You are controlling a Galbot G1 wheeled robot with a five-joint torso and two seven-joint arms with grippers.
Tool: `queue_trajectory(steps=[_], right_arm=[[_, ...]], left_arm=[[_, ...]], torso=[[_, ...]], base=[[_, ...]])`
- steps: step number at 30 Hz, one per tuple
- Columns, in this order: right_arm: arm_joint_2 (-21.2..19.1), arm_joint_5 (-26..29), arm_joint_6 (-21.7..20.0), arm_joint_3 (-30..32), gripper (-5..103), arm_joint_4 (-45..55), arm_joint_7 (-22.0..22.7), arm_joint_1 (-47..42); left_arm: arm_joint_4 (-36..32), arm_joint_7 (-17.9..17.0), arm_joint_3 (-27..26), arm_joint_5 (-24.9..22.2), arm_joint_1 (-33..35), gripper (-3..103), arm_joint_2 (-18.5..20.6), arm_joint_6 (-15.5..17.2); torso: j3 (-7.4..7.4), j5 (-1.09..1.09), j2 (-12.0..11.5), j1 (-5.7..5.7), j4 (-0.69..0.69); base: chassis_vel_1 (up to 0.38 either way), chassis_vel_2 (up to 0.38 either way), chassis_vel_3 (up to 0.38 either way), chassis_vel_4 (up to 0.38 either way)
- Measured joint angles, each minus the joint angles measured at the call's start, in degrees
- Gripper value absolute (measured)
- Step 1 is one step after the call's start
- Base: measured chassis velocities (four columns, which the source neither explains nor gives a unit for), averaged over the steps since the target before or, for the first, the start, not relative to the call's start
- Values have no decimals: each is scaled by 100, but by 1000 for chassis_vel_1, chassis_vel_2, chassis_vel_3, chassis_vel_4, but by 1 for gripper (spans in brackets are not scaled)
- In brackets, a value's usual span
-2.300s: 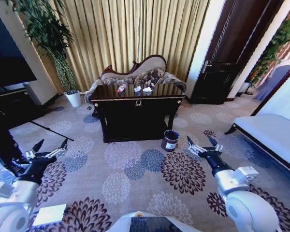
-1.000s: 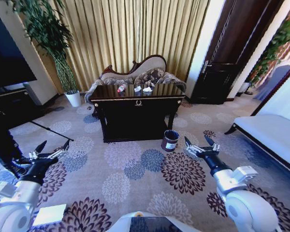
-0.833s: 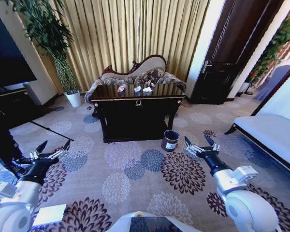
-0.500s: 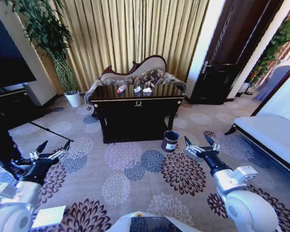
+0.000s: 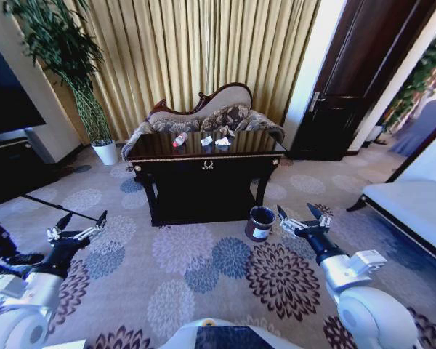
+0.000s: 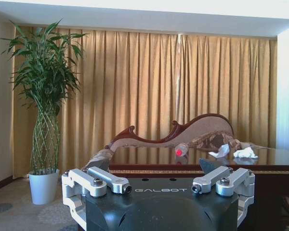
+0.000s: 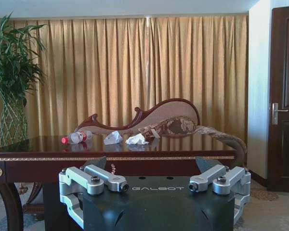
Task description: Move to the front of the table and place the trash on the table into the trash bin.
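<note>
Bottle (image 5: 179, 139), two paper wads (image 5: 215, 141) on table (image 5: 203, 154) — bin (image 5: 260, 223) beside, upright.

1. We're in a furnished lounge or hotel-style sitting room.
2. Gold curtains (image 5: 203, 51) cover the back wall.
3. An ornate carved sofa (image 5: 207, 113), floral carpet (image 5: 203, 269), tall potted plant (image 5: 73, 73), dark wooden door (image 5: 363, 80).

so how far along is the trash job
Barely started. Nothing is binned: the bottle and two paper wads lie on the table, and the bin stands on the carpet by its front right leg. In hand is the approach: the table is some way off ahead. The left claw and right claw are open and empty, held low in front. Left: reaching the table, then all three pickups.
</note>
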Motion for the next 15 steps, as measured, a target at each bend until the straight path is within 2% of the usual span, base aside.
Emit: queue_trajectory(steps=[3,15], right_arm=[[0,-7,1,-8,100,2,0,-2],[7,-51,7,-52,100,3,0,-3]], left_arm=[[3,5,-5,1,2,100,0,0],[4,33,-20,2,11,100,-19,-9]], torso=[[-1,-5,1,-2,-2],[-1,-1,2,-4,-2]], base=[[-192,193,180,-209],[-200,199,202,-187]])
